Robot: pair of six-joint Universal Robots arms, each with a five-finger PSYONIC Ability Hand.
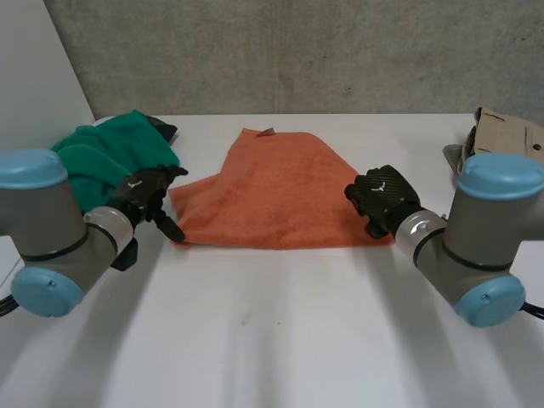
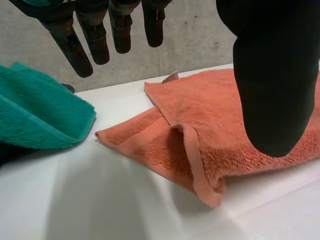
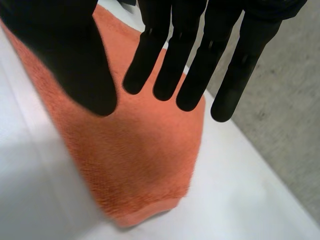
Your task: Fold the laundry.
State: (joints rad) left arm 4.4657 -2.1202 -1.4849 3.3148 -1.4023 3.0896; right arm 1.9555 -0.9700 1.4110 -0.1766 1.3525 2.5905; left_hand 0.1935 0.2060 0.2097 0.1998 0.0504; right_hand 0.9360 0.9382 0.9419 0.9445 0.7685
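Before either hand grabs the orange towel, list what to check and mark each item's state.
1. Left robot hand open and empty: ok.
2. Right robot hand open and empty: ok.
3. Orange towel lying flat: not ok, its upper layer ends in a raised ridge on the side near the left robot hand.
4. Green towel apart from the orange one: ok, bare table shows between them.
5. Right robot hand at the orange towel's right edge: ok.
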